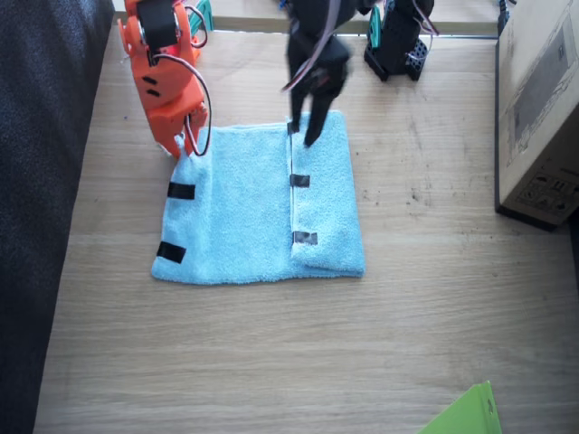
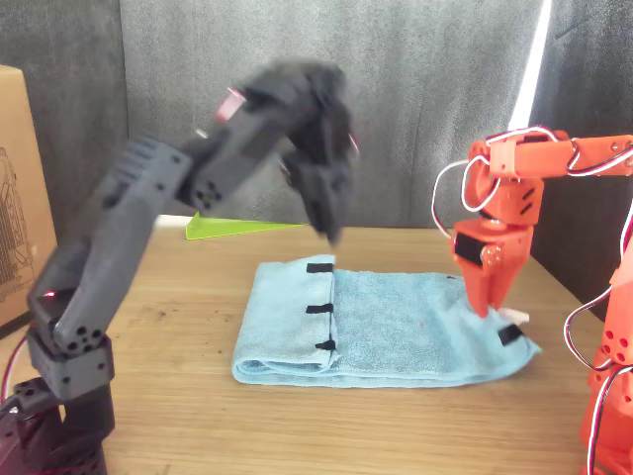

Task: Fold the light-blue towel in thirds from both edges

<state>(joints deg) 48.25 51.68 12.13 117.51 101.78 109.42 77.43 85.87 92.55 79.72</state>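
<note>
Towel lies mid-table, its 3 o'clock edge folded over. Left gripper hovers blurred above that fold, probably empty. Right gripper clenches the 10 o'clock corner.

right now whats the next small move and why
Probably close the right hand on the towel's unfolded edge and lift. The other third is already folded over with its tape strips on top, the left hand hovers above it, and the right one sits at the flat side's corner.

Light: daylight is washing the table brightly.
Glare: a white strip is blowing out behind the curtain.
Blur: the left arm is smearing.
</note>
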